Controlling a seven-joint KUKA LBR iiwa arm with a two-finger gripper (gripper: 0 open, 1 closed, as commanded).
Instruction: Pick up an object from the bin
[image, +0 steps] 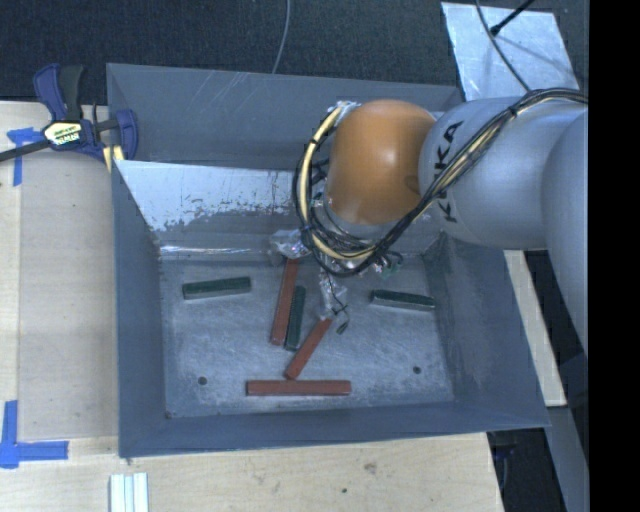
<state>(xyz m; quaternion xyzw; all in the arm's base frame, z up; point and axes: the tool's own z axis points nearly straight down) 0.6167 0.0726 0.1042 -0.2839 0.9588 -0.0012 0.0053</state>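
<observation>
Nearest the front wall of the grey metal bin, a flat red-brown bar is lying crosswise. Behind it, a slanted red-brown bar is running up-right, its far end lying beneath the gripper. Whether the jaws are apart or together cannot be told.

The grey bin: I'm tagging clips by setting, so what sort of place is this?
Probably a robotics lab's grasping test station: a grey metal bin holding a few loose red-brown sticks and dark green sticks, with a cabled industrial robot arm reaching in from the right.
</observation>
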